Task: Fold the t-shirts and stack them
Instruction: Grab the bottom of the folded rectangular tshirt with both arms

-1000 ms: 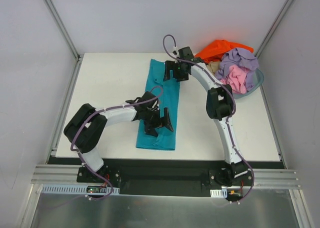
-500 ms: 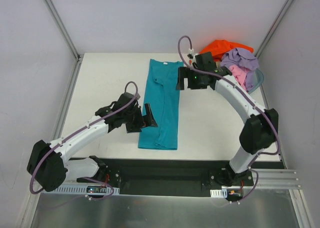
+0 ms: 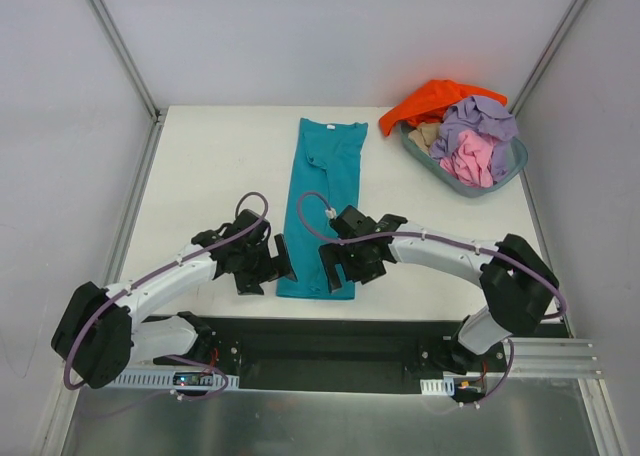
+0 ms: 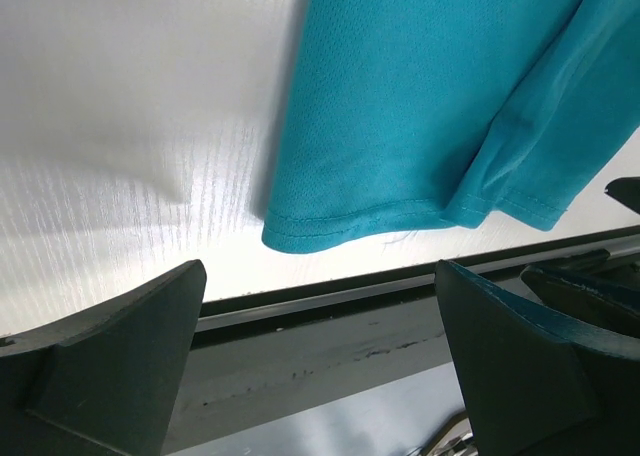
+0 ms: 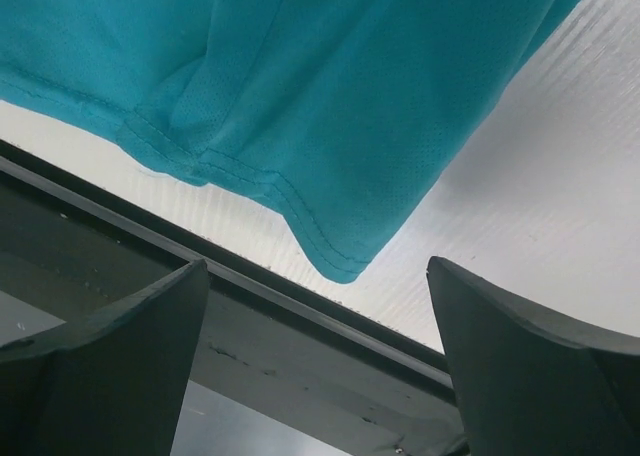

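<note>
Top external view: a teal t-shirt [image 3: 322, 211] lies flat on the white surface [image 3: 220, 176], folded lengthwise into a long narrow strip. Its collar points to the far side and its hem lies near the front edge. The left claw [image 3: 284, 259] sits just beside the strip's near left edge. The right claw [image 3: 335, 261] is over the near right part of the strip.

In the left wrist view, the left claw [image 4: 320, 366] is spread wide with nothing between its fingers [image 4: 110, 366], and the hem's near left corner lies just ahead of them. In the right wrist view, the right claw [image 5: 315, 366] is likewise spread and holds nothing, with the hem's other corner just ahead of its fingers [image 5: 530, 366].

At the far right corner stands a grey-blue basin [image 3: 512, 166]. It holds a crumpled lavender t-shirt [image 3: 480, 116], a pink t-shirt [image 3: 468, 158] and a beige t-shirt [image 3: 427, 134]. An orange t-shirt [image 3: 430, 98] hangs over the basin's far rim onto the surface.
</note>
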Controlling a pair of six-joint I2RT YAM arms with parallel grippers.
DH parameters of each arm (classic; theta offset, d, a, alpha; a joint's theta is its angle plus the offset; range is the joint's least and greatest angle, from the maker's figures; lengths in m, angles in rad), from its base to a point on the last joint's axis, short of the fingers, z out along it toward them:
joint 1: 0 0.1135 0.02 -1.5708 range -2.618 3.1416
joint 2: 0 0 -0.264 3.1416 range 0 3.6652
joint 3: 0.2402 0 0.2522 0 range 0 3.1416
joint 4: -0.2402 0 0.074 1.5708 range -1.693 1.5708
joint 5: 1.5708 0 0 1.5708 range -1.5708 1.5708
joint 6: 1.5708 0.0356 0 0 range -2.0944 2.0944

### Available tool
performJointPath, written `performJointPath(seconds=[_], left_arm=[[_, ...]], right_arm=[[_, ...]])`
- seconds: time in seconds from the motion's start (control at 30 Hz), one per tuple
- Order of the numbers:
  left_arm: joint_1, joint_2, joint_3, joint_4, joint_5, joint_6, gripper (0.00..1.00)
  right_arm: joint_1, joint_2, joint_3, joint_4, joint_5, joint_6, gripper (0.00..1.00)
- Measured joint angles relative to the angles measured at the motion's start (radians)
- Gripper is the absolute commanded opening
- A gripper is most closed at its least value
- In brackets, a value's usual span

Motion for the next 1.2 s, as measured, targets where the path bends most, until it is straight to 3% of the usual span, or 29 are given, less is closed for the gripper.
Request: performJointPath(seconds=[0.1, 0.4, 0.47, 0.53, 0.6, 0.67, 0.77, 0.93, 0.97, 1.0, 1.2], left_arm=[[0.0, 0.007, -0.005, 0.015, -0.004, -0.008, 0.99], [0.0, 0.065, -0.068, 0.101, 0.005, -0.054, 0.92], [0.001, 0.066, -0.075, 0.122, 0.018, -0.063, 0.84], [0.001, 0.073, -0.082, 0.146, 0.026, -0.076, 0.76], [0.001, 0.079, -0.087, 0.16, 0.028, -0.086, 0.63], [0.001, 0.088, -0.091, 0.175, 0.027, -0.095, 0.48], [0.001, 0.105, -0.1, 0.191, 0.023, -0.104, 0.35], [0.001, 0.127, -0.104, 0.203, 0.019, -0.108, 0.18], [0.001, 0.134, -0.103, 0.207, 0.019, -0.105, 0.13], [0.001, 0.141, -0.102, 0.208, 0.02, -0.106, 0.0], [0.001, 0.159, -0.097, 0.222, 0.034, -0.097, 0.0]], right_arm=[[0.005, 0.002, -0.014, 0.034, 0.015, 0.039, 0.9], [0.004, 0.048, -0.05, 0.084, 0.049, 0.077, 0.67], [0.004, 0.048, -0.082, 0.089, 0.051, 0.081, 0.6], [0.003, 0.039, -0.096, 0.091, 0.056, 0.087, 0.46], [0.003, 0.035, -0.108, 0.094, 0.071, 0.087, 0.37], [-0.002, 0.027, -0.12, 0.095, 0.082, 0.089, 0.35], [-0.005, 0.013, -0.137, 0.105, 0.09, 0.09, 0.31], [-0.004, -0.017, -0.169, 0.123, 0.091, 0.089, 0.21], [-0.004, -0.024, -0.177, 0.127, 0.089, 0.089, 0.2], [-0.003, -0.031, -0.185, 0.13, 0.087, 0.088, 0.16], [-0.002, -0.053, -0.217, 0.157, 0.048, 0.074, 0.04]])
